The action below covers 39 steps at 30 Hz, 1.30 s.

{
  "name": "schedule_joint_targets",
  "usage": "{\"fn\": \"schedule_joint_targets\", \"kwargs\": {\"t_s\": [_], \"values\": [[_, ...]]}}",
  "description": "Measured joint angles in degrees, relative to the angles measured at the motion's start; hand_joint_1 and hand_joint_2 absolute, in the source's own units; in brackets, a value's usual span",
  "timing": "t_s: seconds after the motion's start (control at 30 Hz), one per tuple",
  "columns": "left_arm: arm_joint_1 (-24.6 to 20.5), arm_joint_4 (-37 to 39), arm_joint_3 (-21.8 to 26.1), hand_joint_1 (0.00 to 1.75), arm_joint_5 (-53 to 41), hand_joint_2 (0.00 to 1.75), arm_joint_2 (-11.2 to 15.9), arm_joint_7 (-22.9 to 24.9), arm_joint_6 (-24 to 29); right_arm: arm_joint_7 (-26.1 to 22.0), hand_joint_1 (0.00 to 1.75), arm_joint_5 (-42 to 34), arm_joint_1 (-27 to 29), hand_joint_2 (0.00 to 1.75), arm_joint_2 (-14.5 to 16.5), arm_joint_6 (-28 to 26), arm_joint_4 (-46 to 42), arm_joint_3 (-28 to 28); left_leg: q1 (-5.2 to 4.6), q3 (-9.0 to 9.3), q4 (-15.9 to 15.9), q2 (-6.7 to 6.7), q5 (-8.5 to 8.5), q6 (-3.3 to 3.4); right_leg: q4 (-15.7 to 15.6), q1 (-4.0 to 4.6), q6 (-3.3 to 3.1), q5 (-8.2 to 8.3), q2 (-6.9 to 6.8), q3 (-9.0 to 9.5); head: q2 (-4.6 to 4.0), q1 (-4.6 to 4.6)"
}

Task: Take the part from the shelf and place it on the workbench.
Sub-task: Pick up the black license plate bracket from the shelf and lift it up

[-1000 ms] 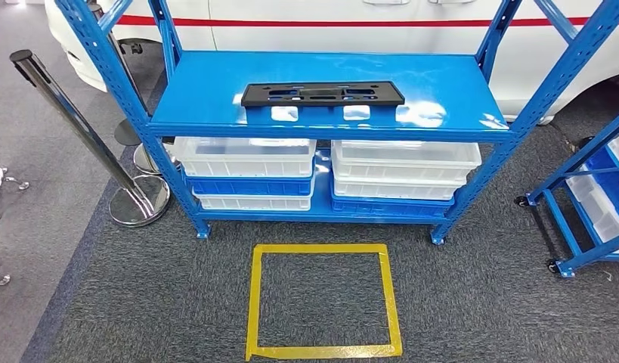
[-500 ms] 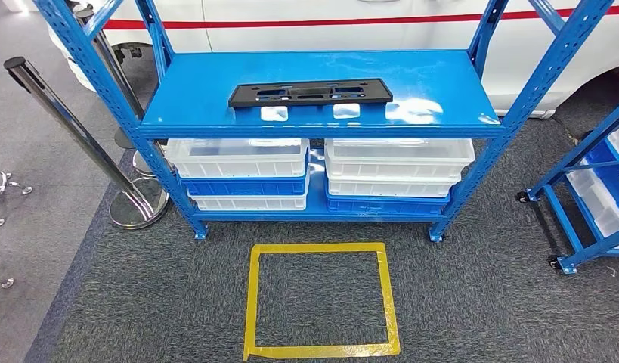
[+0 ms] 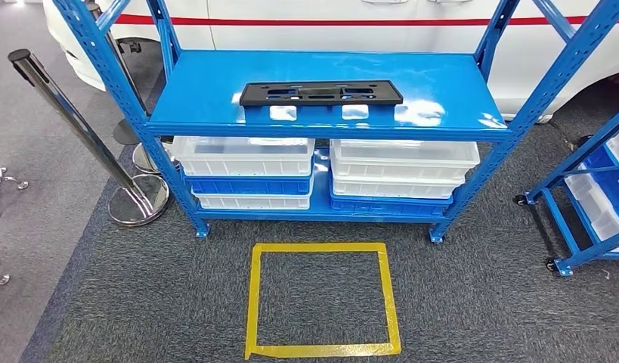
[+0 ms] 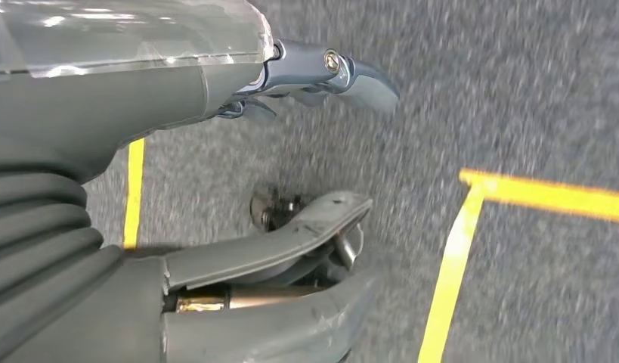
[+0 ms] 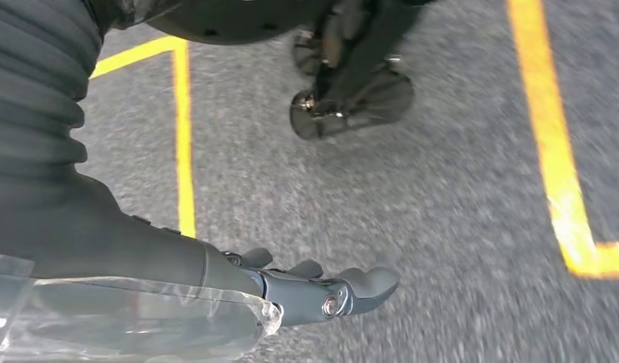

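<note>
A long flat black part (image 3: 321, 93) with several cut-outs lies flat on the top board of the blue shelf (image 3: 442, 83), near its front edge and a little left of centre. Nothing touches it. My left hand (image 4: 177, 98) hangs over grey carpet, thumb (image 4: 321, 223) and fingers (image 4: 351, 72) apart, holding nothing. My right hand (image 5: 162, 265) also hangs over the carpet with its fingers (image 5: 351, 287) stretched out and nothing in them.
White and blue bins (image 3: 246, 170) are stacked on the lower board. A yellow tape square (image 3: 253, 302) marks the carpet in front of the shelf. A chrome barrier post (image 3: 72, 121) stands at left, a blue cart (image 3: 586, 197) at right, a white car (image 3: 366, 30) behind.
The whole head picture swayed slightly left and down, then back, so the camera moved. The part and shelf have stayed put.
</note>
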Motion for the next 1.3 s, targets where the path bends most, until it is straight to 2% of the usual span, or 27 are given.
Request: {"fn": "schedule_joint_targets", "kwargs": {"t_s": [0.07, 0.1, 0.2, 0.23, 0.3, 0.37, 0.4, 0.43, 0.47, 0.53, 0.57, 0.6, 0.7, 0.77, 0.8, 0.87, 0.9, 0.93, 0.97, 1.03, 1.07, 1.1, 1.13, 1.23, 1.3], "values": [[-0.12, 0.44, 1.67, 0.0, -1.51, 0.0, -0.11, -0.69, -0.5, -1.74, 0.0, -0.42, -0.7, 1.75, -0.46, -0.27, -0.02, -2.88, -0.09, -0.19, 0.77, -0.03, -0.55, -0.53, -6.36, -0.03, -0.2, 2.34, 0.04, 2.96, 0.0, -0.01], [-0.24, 0.62, 2.44, 0.0, -2.18, 0.0, -0.13, -1.04, -0.78, -2.66, 0.0, -0.79, -1.07, 1.75, -0.76, -0.3, -0.03, -4.27, -0.15, -0.3, 1.05, -0.02, -0.73, -0.82, -7.73, 0.05, -0.43, 2.53, 0.09, 3.54, 0.0, -0.02], [-0.59, 1.12, 4.52, 0.0, -3.81, 0.0, -0.14, -2.16, -1.94, -6.18, 0.0, -2.77, -1.95, 1.75, -2.16, -0.21, -0.13, -8.34, -0.12, -0.4, 1.44, -0.02, -1.06, -1.58, -8.18, 0.22, -1.35, 2.48, 0.17, 3.62, 0.0, -0.02], [-0.64, 1.27, 5.11, 0.0, -4.27, 0.0, -0.15, -2.58, -2.54, -7.93, 0.0, -3.88, -2.2, 1.75, -2.79, -0.08, -0.19, -9.62, -0.08, -0.66, 2.14, -0.05, -1.65, -1.88, -8.3, 0.17, -1.67, 2.56, 0.13, 3.67, 0.0, -0.03], [-0.69, 1.58, 6.17, 0.0, -4.99, 0.0, -0.16, -3.38, -3.89, -11.75, 0.0, -6.53, -2.71, 1.75, -4.06, 0.55, -0.35, -11.99, 0.13, -2.67, 6.63, -0.09, -4.49, -2.42, -8.47, 0.06, -2.23, 2.69, 0.03, 3.69, 0.0, -0.04], [-0.71, 1.83, 7.0, 0.0, -5.24, 0.0, -0.17, -3.74, -4.87, -14.34, 0.0, -8.71, -3.11, 1.75, -5.43, 1.4, -0.57, -13.88, 0.36, -6.26, 14.24, -0.08, -8.02, -2.75, -8.46, 0.17, -2.46, 2.66, 0.0, 3.61, 0.0, -0.04], [-0.69, 1.92, 7.32, 0.0, -5.28, 0.0, -0.17, -3.79, -5.22, -15.01, 0.0, -9.46, -3.26, 1.75, -6.14, 1.74, -0.68, -14.65, 0.43, -7.62, 17.03, -0.08, -8.73, -2.81, -8.45, 0.23, -2.49, 2.65, -0.01, 3.62, 0.0, -0.03], [-0.66, 1.99, 7.58, 0.0, -5.29, 0.0, -0.17, -3.8, -5.48, -15.4, 0.0, -9.98, -3.4, 1.75, -6.72, 1.96, -0.77, -15.28, 0.47, -8.08, 17.85, -0.08, -8.32, -2.79, -8.44, 0.25, -2.48, 2.64, 0.01, 3.66, 0.0, -0.03], [-0.65, 2.06, 7.8, 0.0, -5.28, 0.0, -0.17, -3.8, -5.64, -15.66, 0.0, -10.35, -3.53, 1.75, -7.26, 2.1, -0.86, -15.81, 0.49, -7.45, 16.36, -0.08, -6.81, -2.69, -8.43, 0.26, -2.46, 2.62, 0.04, 3.73, 0.0, -0.04], [-0.71, 2.18, 8.17, 0.0, -5.28, 0.0, -0.17, -3.83, -5.76, -16.17, 0.0, -11.23, -3.76, 1.75, -7.92, 2.57, -0.98, -16.67, 0.44, -4.03, 8.83, -0.08, -2.72, -2.22, -8.43, 0.29, -2.32, 2.55, 0.11, 3.91, 0.0, -0.04], [-0.79, 2.21, 8.3, 0.0, -5.29, 0.0, -0.16, -3.85, -5.8, -16.59, 0.0, -11.9, -3.86, 1.75, -8.18, 3.01, -1.02, -17.09, 0.32, -2.45, 5.2, -0.09, -1.44, -1.96, -8.37, 0.34, -2.13, 2.49, 0.14, 3.91, 0.0, -0.03], [-0.86, 2.23, 8.38, 0.0, -5.32, 0.0, -0.16, -3.88, -5.84, -17.13, 0.0, -12.7, -3.93, 1.75, -8.45, 3.58, -1.04, -17.51, 0.16, -1.46, 2.87, -0.11, -0.86, -1.72, -8.36, 0.36, -1.87, 2.49, 0.14, 3.86, 0.0, -0.02], [-0.88, 2.25, 8.47, 0.0, -5.49, 0.0, -0.17, -3.92, -5.94, -18.67, 0.0, -14.91, -4.13, 1.75, -9.48, 5.29, -1.15, -18.44, -0.14, -0.96, 1.23, -0.2, -0.64, -0.93, -8.43, 0.19, -0.82, 2.57, 0.1, 3.69, 0.0, -0.03], [-0.85, 2.27, 8.49, 0.0, -5.53, 0.0, -0.22, -3.92, -5.97, -19.4, 0.0, -16.21, -4.31, 1.75, -10.56, 6.13, -1.36, -18.68, -0.07, -0.61, 0.34, -0.16, -0.03, -0.14, -6.97, 0.04, -0.33, 1.35, 0.09, 3.12, 0.0, -0.03], [-0.88, 2.28, 8.5, 0.0, -5.53, 0.0, -0.25, -3.9, -6.03, -19.75, 0.0, -16.95, -4.42, 1.75, -11.23, 6.53, -1.53, -18.81, -0.02, -0.47, 0.02, -0.1, 0.21, 0.2, -4.74, 0.02, -0.21, -0.12, 0.09, 2.13, 0.0, -0.02], [-0.91, 2.29, 8.55, 0.0, -5.5, 0.0, -0.22, -3.82, -6.22, -20.33, 0.0, -18.57, -4.61, 1.75, -12.76, 7.39, -1.94, -19.15, -0.18, -0.54, 0.0, -0.05, 0.29, 0.54, 2.32, -0.01, -0.01, -3.71, 0.11, -1.18, 0.0, -0.02], [-0.91, 2.29, 8.61, 0.0, -5.48, 0.0, -0.2, -3.78, -6.31, -20.53, 0.0, -19.33, -4.68, 1.75, -13.39, 7.82, -2.11, -19.28, -0.21, -0.57, 0.06, -0.04, 0.26, 0.58, 5.39, -0.03, 0.14, -4.7, 0.1, -2.67, 0.0, -0.01], [-0.9, 2.29, 8.67, 0.0, -5.46, 0.0, -0.19, -3.74, -6.38, -20.71, 0.0, -20.06, -4.74, 1.75, -14.06, 8.21, -2.33, -19.35, -0.23, -0.56, 0.12, -0.05, 0.21, 0.6, 6.79, -0.09, 0.29, -4.6, 0.09, -3.4, 0.0, -0.02], [-0.9, 2.3, 8.74, 0.0, -5.45, 0.0, -0.17, -3.71, -6.43, -20.84, 0.0, -20.65, -4.81, 1.75, -14.57, 8.55, -2.49, -19.37, -0.22, -0.51, 0.2, -0.07, 0.14, 0.56, 5.92, -0.21, 0.42, -3.36, 0.07, -3.06, 0.0, -0.01], [-0.91, 2.32, 8.84, 0.0, -5.45, 0.0, -0.2, -3.66, -6.52, -20.99, 0.0, -21.46, -5.07, 1.75, -15.6, 8.93, -2.86, -19.37, -0.18, -0.42, 0.6, -0.1, -0.2, 0.3, -1.05, -0.52, 0.59, 0.63, 0.03, 0.17, 0.0, 0.01], [-0.94, 2.33, 8.86, 0.0, -5.45, 0.0, -0.2, -3.64, -6.55, -21.0, 0.0, -21.65, -5.25, 1.75, -15.96, 9.0, -3.0, -19.37, -0.26, -0.49, 1.0, -0.12, -0.47, 0.03, -4.54, -0.5, 0.55, 1.96, 0.05, 1.77, 0.0, 0.03], [-0.98, 2.34, 8.87, 0.0, -5.45, 0.0, -0.21, -3.63, -6.57, -21.03, 0.0, -21.81, -5.41, 1.75, -16.32, 9.02, -3.15, -19.37, -0.34, -0.61, 1.34, -0.14, -0.69, -0.23, -6.84, -0.46, 0.39, 2.62, 0.08, 2.79, 0.0, 0.03], [-1.03, 2.34, 8.89, 0.0, -5.45, 0.0, -0.2, -3.62, -6.59, -21.05, 0.0, -21.96, -5.54, 1.75, -16.52, 9.02, -3.27, -19.37, -0.41, -0.74, 1.58, -0.15, -0.85, -0.48, -7.78, -0.34, 0.16, 2.61, 0.13, 3.14, 0.0, 0.03], [-1.09, 2.34, 8.94, 0.0, -5.45, 0.0, -0.19, -3.6, -6.6, -21.12, 0.0, -22.48, -5.71, 1.75, -16.79, 9.1, -3.65, -19.37, -0.32, -0.93, 1.97, -0.2, -1.24, -1.24, -7.95, -0.24, -0.84, 2.7, 0.15, 3.09, 0.0, 0.03], [-1.08, 2.34, 8.96, 0.0, -5.45, 0.0, -0.19, -3.6, -6.6, -21.13, 0.0, -22.72, -5.83, 1.75, -16.95, 9.2, -3.89, -19.37, -0.15, -2.25, 5.06, -0.22, -3.39, -1.83, -8.15, -0.33, -1.53, 2.86, 0.07, 3.11, 0.0, 0.02]]}}
